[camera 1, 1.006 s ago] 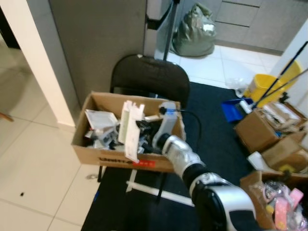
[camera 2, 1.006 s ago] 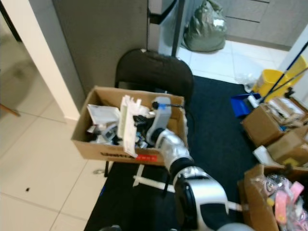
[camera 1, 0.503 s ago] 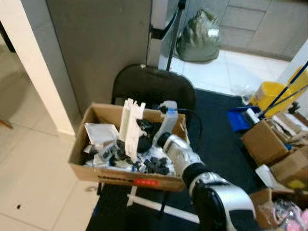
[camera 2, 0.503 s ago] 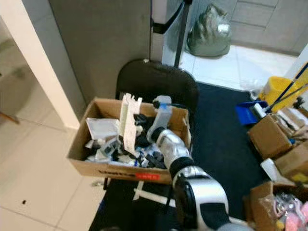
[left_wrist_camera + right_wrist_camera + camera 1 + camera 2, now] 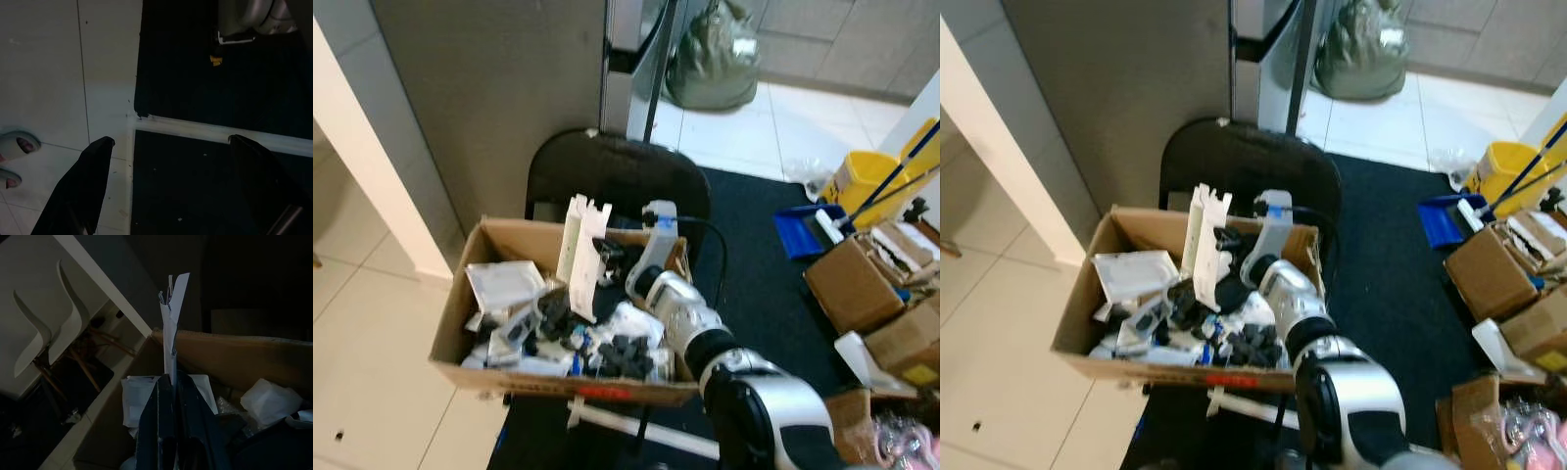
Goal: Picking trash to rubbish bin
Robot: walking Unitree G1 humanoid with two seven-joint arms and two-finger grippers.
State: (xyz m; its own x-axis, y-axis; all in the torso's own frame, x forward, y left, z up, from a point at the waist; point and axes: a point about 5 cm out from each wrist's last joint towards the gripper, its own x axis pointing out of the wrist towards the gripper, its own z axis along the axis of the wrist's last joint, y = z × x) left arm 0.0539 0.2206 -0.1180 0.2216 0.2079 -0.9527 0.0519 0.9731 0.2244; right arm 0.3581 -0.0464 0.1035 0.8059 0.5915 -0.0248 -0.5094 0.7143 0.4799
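Left tool [image 5: 168, 147] is hanging open and idle over the floor, while right tool [image 5: 170, 382] is pinching a white cardboard strip [image 5: 583, 257] upright over the cardboard box [image 5: 470, 367] of trash, probably mid-drop, release pending.

A black chair [image 5: 619, 176] stands against a grey wall [image 5: 499, 88]. Behind it a green bag [image 5: 715, 59] sits on white tiles. To the right, on a dark rug [image 5: 754, 245], are a yellow bucket [image 5: 867, 176], a blue dustpan [image 5: 800, 221] and brown boxes [image 5: 857, 284].
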